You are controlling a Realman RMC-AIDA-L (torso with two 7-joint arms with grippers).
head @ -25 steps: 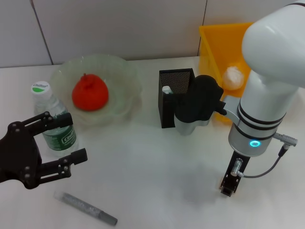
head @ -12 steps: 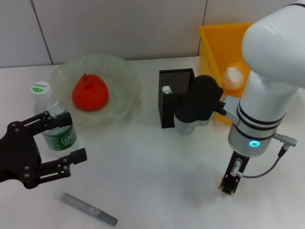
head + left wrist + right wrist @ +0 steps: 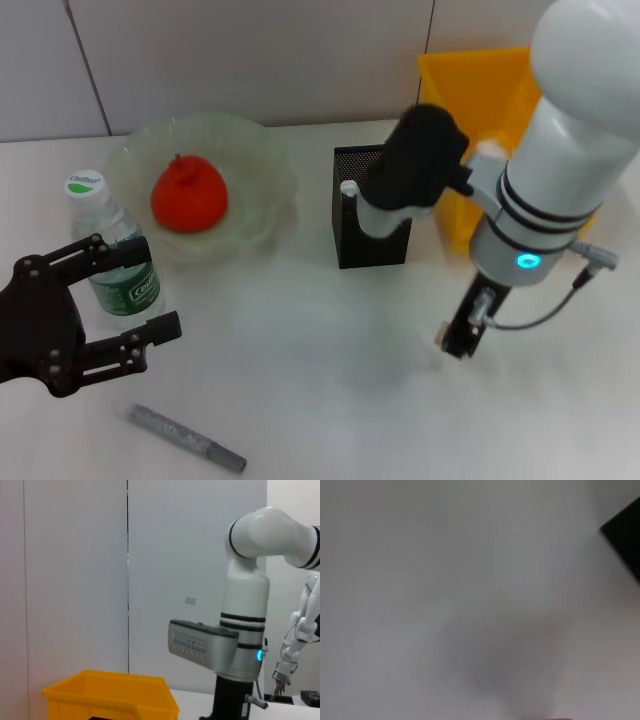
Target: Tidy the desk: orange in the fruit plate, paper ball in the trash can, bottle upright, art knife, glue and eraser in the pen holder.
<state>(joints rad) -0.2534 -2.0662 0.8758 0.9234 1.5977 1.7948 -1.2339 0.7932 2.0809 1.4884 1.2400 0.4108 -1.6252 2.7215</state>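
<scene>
Lifted and swung leftward since a moment ago, the right claw (image 3: 460, 338) now hangs above the white worktop (image 3: 330, 350); it holds a small pale item. Left claw (image 3: 125, 300) spreads wide beside the clear green-labelled plastic bottle (image 3: 112, 250).

The bottle (image 3: 110, 252) carries a green label (image 3: 135, 290) with white lettering, which reads roughly 'Cestb'. Its white cap (image 3: 86, 183) bears a green mark with pale writing across it, and that cannot be read. No brand, number or sign can be read anywhere else in these views.
</scene>
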